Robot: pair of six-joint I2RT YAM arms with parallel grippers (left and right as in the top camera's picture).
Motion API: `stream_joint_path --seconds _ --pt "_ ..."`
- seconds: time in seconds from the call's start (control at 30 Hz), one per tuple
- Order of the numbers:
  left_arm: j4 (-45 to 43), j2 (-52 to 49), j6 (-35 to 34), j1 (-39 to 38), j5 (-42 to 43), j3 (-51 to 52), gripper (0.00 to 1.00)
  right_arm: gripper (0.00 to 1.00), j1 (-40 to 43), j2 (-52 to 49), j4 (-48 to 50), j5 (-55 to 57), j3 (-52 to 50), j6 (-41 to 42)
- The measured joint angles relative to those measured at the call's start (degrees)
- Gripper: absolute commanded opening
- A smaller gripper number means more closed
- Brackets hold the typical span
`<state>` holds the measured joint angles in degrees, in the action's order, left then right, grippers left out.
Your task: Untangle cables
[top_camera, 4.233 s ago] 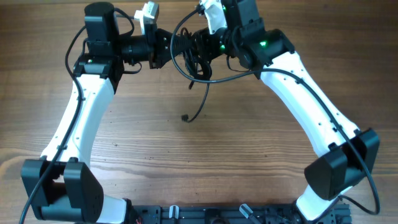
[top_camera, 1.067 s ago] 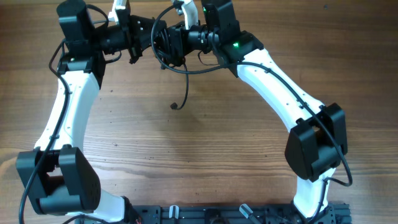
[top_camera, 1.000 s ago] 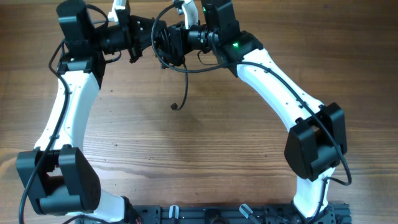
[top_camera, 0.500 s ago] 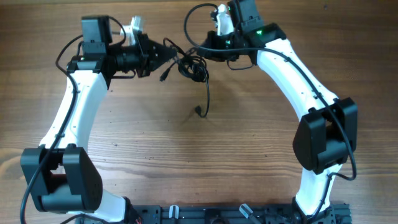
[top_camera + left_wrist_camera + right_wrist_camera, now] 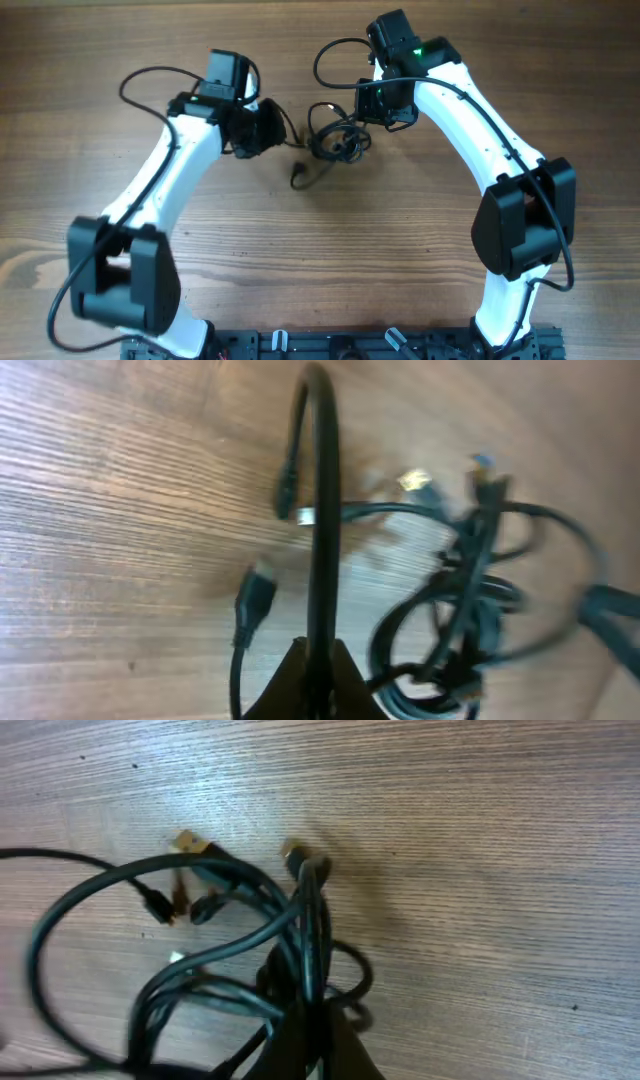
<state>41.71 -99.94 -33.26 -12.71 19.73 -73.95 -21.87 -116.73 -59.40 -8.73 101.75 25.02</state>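
Observation:
The cables [image 5: 335, 140] are thin black cords bunched in a knotted tangle between the two arms, over the wooden table. One loose plug end [image 5: 297, 180] trails toward the front. My left gripper [image 5: 268, 128] is just left of the tangle. In the left wrist view my left gripper [image 5: 318, 682] is shut on one black cord [image 5: 321, 510], with the tangle [image 5: 470, 610] to its right. My right gripper [image 5: 375, 105] sits at the tangle's upper right. The right wrist view shows my right gripper [image 5: 315, 1042] shut on a few strands [image 5: 310, 920], and gold-tipped plugs [image 5: 195, 845] lie beyond.
Bare wooden table [image 5: 330, 250] lies in front of the arms. The arms' own thicker black wires [image 5: 150, 78] loop over the far side of the table. A black rail [image 5: 330, 345] runs along the front edge.
Both grippers and the tangle between them have moved toward the front and slightly right. The left arm has swung inward. The loose plug end now lies closer to the tangle.

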Motion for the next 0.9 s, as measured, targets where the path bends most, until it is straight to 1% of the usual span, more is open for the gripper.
stream_joint_path --seconds 0.03,0.1,0.2,0.23,0.3,0.4,0.43,0.53,0.67,0.77,0.8,0.9 --pt "-0.20 -1.25 0.00 -0.04 -0.44 0.22 0.12 0.04 0.00 0.44 0.04 -0.02 -0.07 -0.33" --pt "-0.52 -3.54 -0.02 0.04 -1.88 0.35 0.21 0.04 0.02 2.64 0.09 0.02 -0.26 -1.31" --pt "-0.35 -5.42 0.24 1.03 -6.03 0.70 0.28 0.04 0.46 8.28 0.94 -0.96 -0.31 -4.57" --pt "-0.39 -5.51 0.24 2.01 -8.87 0.83 0.30 0.04 0.87 11.06 1.29 -2.23 -0.28 -6.16" --pt "-0.76 -5.51 0.22 2.86 -11.26 0.83 0.31 0.04 1.20 13.86 1.25 -4.68 -0.28 -7.65" --pt "-1.57 -5.51 0.39 3.48 -13.03 0.83 0.30 0.04 0.79 14.82 0.33 -6.69 -0.28 -8.57" --pt "-2.08 -5.51 0.98 3.52 -13.03 0.83 0.31 0.04 0.37 14.73 -0.02 -6.69 -0.31 -8.63" --pt "-4.66 -5.49 6.58 3.58 -8.70 0.87 0.34 0.04 -1.44 14.73 -0.37 -4.26 -0.31 -8.02" --pt "-6.67 -3.06 15.91 3.69 4.17 0.83 0.37 0.04 -5.62 14.73 -0.42 0.68 -0.31 -8.28" --pt "-9.07 1.60 18.91 3.80 9.44 0.42 0.42 0.04 -8.26 14.25 -2.21 4.52 -0.31 -10.75" --pt "-9.55 3.15 19.41 4.11 10.36 0.07 0.45 0.04 -9.05 13.70 -3.30 6.43 -0.31 -11.28" --pt "-9.99 5.27 18.27 7.26 10.82 -0.55 0.49 0.05 -11.30 9.77 -4.46 10.75 -0.31 -12.76"
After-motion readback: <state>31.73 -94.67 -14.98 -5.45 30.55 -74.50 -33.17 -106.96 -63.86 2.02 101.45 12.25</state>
